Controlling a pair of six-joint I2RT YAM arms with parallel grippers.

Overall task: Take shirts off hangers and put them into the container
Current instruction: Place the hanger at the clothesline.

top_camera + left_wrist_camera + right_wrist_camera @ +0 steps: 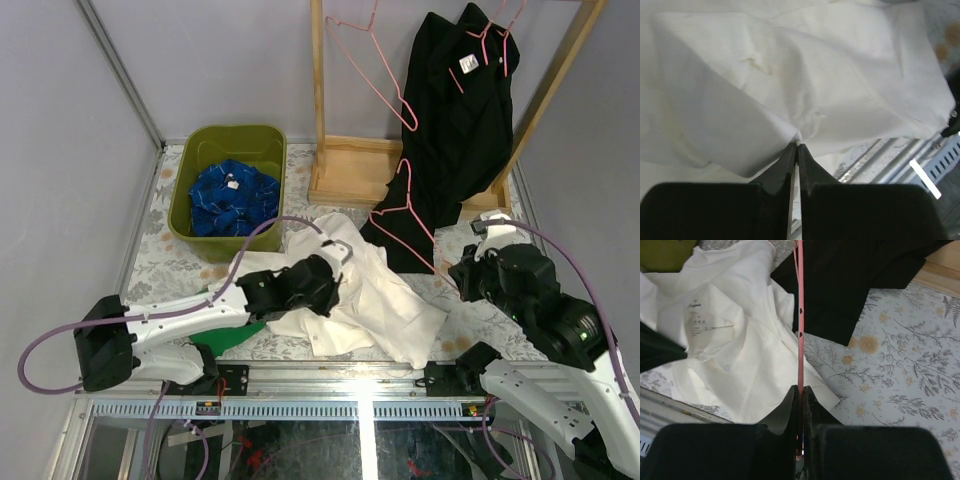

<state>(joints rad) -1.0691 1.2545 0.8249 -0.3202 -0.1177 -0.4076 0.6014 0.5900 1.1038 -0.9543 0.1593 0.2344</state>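
Observation:
A white shirt [375, 295] lies crumpled on the table, and my left gripper [338, 272] is shut on a fold of it [798, 144]. In the left wrist view the white shirt [790, 80] fills the frame. My right gripper [458, 272] is shut on the wire of a pink hanger [405, 212], and that hanger [800, 315] runs straight up from the gripper [800, 388]. A black shirt [455, 120] hangs from another pink hanger [492, 40] on the rack, with its hem on the table. The olive-green container [235, 131] at the back left holds a blue shirt [232, 197].
A wooden rack [350, 170] stands at the back with an empty pink hanger [372, 62] on its bar. A bright green cloth [240, 335] pokes out beneath my left arm. Grey walls close in on both sides. The table's metal front edge [350, 372] runs just in front of the white shirt.

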